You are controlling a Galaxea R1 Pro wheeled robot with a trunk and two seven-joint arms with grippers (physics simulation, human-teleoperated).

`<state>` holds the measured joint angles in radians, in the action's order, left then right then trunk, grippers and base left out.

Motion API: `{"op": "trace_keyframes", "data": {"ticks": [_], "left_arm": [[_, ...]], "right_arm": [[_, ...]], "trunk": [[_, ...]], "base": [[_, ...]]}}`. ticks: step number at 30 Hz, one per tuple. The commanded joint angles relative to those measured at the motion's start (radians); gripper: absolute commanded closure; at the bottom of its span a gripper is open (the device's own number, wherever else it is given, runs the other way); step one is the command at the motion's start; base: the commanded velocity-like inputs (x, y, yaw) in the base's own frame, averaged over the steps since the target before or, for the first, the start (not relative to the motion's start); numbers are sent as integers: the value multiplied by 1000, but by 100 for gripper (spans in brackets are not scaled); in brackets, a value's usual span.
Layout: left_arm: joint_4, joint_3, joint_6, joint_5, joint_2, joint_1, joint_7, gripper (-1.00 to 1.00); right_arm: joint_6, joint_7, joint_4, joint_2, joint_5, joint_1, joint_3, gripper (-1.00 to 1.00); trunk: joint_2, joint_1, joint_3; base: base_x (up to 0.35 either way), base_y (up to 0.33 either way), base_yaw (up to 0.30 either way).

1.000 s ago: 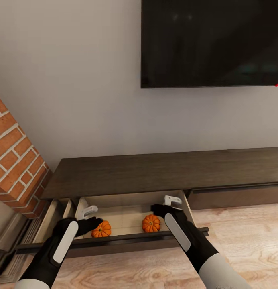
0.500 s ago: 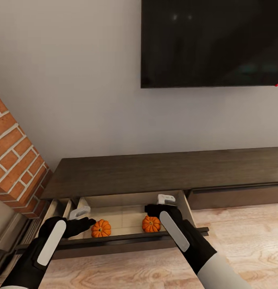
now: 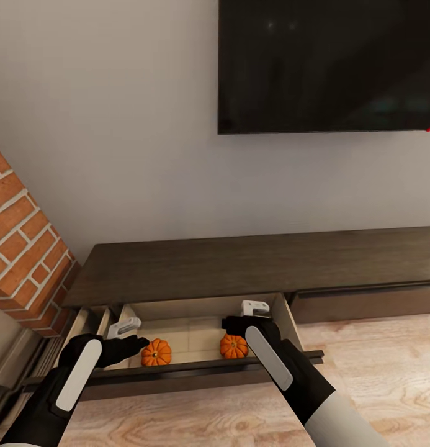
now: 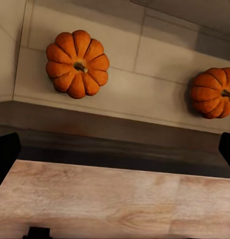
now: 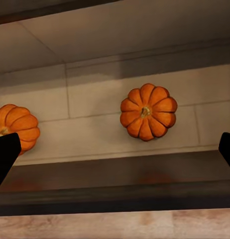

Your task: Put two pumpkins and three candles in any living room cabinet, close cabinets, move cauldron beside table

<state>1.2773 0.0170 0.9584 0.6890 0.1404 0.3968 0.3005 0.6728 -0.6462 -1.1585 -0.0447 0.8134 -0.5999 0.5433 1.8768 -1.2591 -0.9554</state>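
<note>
Two orange pumpkins lie in the open drawer of the dark-brown cabinet (image 3: 239,267), one at the left (image 3: 156,352) (image 4: 77,63) (image 5: 13,127) and one at the right (image 3: 233,346) (image 4: 212,92) (image 5: 147,112). My left gripper (image 3: 131,335) hangs open just left of the left pumpkin, holding nothing. Above and behind the right pumpkin my right gripper (image 3: 242,315) is open and empty too. In both wrist views the dark fingertips (image 4: 5,154) (image 5: 5,154) sit far apart over the drawer's front edge. The candles, cauldron and table are out of view.
A black TV (image 3: 326,65) hangs on the grey wall above the cabinet. A brick fireplace (image 3: 22,248) stands at the left, close to my left arm. A shut drawer (image 3: 363,304) lies to the right, above the wooden floor (image 3: 376,372).
My left gripper has drawn back to the left, away from the left pumpkin. The right gripper has shifted slightly left. Both pumpkins stay where they were.
</note>
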Motion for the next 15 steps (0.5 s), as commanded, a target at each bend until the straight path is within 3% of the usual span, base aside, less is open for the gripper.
{"op": "trace_keyframes", "data": {"ticks": [1,6,15], "left_arm": [[2,2,2,10,1,1,9,-100],[5,-2,2,10,2,1,6,-100],[6,-5,2,11,2,1,14,-100]], "right_arm": [[1,-10,-1,0,10,-1,1,-100],[2,-10,-1,0,12,-1,0,-100],[2,-10,-1,0,12,-1,0,-100]], "trunk": [[8,-4,-4],[22,-12,-10],[85,-46,-38]], "base": [[0,0,0],[0,0,0],[0,0,0]]}}
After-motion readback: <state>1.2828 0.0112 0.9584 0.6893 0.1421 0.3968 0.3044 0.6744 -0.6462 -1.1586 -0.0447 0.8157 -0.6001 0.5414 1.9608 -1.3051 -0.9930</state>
